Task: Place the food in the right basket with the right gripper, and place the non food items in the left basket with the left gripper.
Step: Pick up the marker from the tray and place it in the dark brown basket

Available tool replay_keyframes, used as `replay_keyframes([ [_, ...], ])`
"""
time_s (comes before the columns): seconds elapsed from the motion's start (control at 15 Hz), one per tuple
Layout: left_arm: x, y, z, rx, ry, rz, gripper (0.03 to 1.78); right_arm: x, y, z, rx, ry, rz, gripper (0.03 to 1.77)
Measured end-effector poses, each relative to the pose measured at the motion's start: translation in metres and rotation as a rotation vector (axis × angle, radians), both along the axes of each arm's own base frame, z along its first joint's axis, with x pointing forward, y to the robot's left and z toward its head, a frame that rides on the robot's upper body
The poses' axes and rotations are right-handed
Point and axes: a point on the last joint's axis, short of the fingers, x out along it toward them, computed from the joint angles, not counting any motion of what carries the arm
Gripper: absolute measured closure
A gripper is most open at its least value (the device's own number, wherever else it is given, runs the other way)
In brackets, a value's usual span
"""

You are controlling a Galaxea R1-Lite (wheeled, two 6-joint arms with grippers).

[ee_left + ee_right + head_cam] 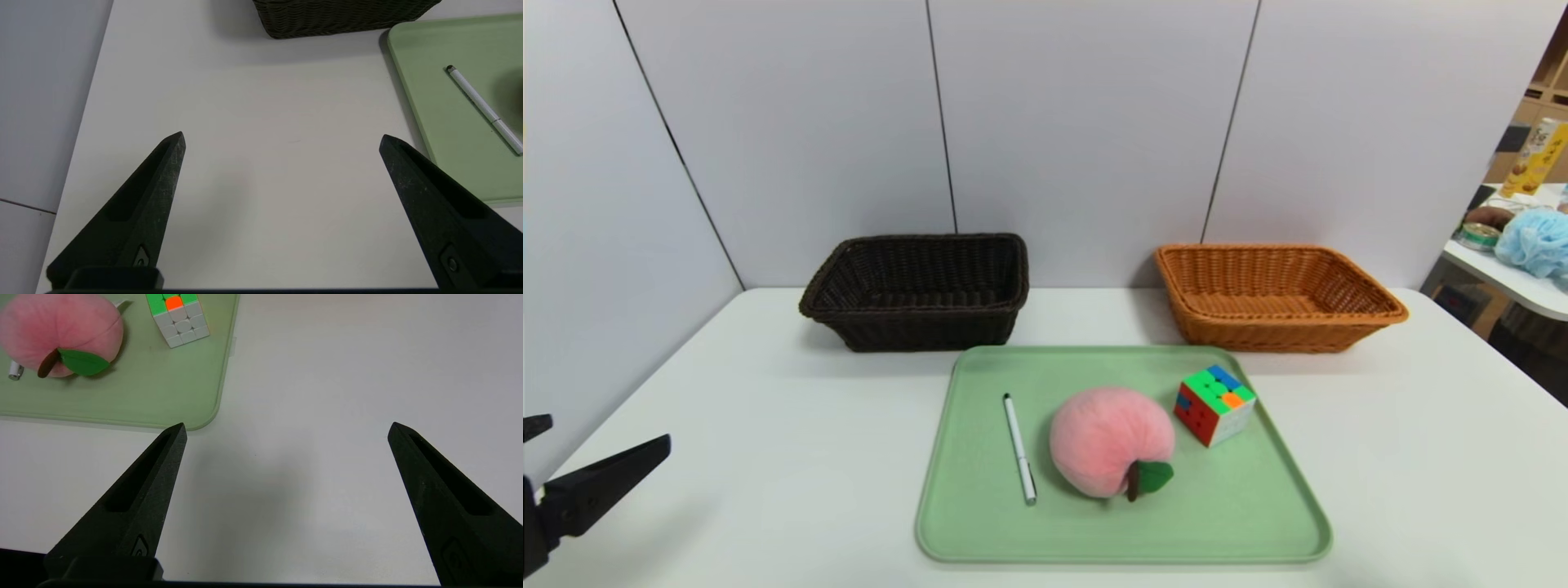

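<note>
The long white table [792, 457] carries a dark brown woven basket [923, 322] and an orange-tan wicker one [1282, 322], likely set apart so each arm serves its side. The pink plush peach [1107, 441] lies on the green tray [1209, 531], inward of the black right gripper [287, 423]; that and the black left gripper [282, 133] stand wide, empty, probably ready for grasping.
</note>
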Motion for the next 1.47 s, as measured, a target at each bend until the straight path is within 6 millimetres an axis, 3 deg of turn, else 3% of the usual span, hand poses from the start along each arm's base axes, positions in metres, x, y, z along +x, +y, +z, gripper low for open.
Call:
replay_keyframes([
  [0.2, 0.037, -0.001, -0.001, -0.005, 0.125, 0.000, 0.12, 0.036, 0.001, 0.008, 0.002, 0.115, -0.014, 0.10],
  [0.53, 0.081, -0.007, -0.010, -0.055, 0.318, -0.018, 0.12, 0.105, 0.002, 0.017, 0.094, 0.266, 0.044, 0.10],
  [0.67, 0.097, -0.010, -0.008, -0.070, 0.335, -0.046, 0.12, 0.120, 0.005, 0.017, 0.135, 0.314, 0.092, 0.10],
  [1.0, 0.121, -0.018, -0.012, -0.094, 0.382, -0.106, 0.12, 0.136, 0.004, 0.016, 0.143, 0.380, 0.084, 0.10],
  [1.47, 0.124, -0.046, -0.011, -0.137, 0.403, -0.191, 0.12, 0.143, 0.007, 0.010, 0.201, 0.405, 0.189, 0.10],
])
